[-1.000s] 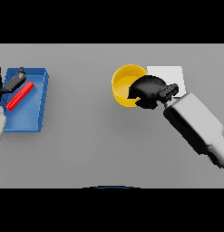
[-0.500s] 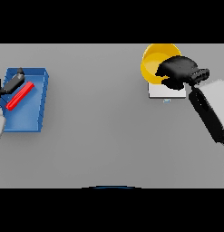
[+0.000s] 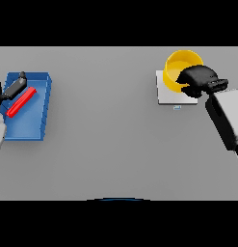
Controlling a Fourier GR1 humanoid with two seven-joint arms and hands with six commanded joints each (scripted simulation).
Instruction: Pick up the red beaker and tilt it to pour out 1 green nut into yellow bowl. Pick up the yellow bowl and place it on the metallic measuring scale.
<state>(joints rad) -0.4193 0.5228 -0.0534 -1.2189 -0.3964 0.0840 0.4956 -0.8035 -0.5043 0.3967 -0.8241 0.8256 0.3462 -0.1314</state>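
Observation:
The yellow bowl (image 3: 180, 65) is at the far right, overlapping the back edge of the metallic measuring scale (image 3: 166, 92). My right hand (image 3: 201, 80) is shut on the bowl's right rim, and its arm comes in from the right. I cannot see inside the bowl well enough to spot a nut. At the far left the red beaker (image 3: 21, 102) lies tilted over the blue tray (image 3: 29, 128). My left hand (image 3: 12, 88) is right beside the beaker's upper end.
The blue tray takes up the left edge of the grey table (image 3: 106, 125). A small display tab (image 3: 177, 107) sticks out of the scale's near edge.
My right hand has carried the yellow bowl to the right and farther back, from beside the scale to over it. The left hand and red beaker have stayed put.

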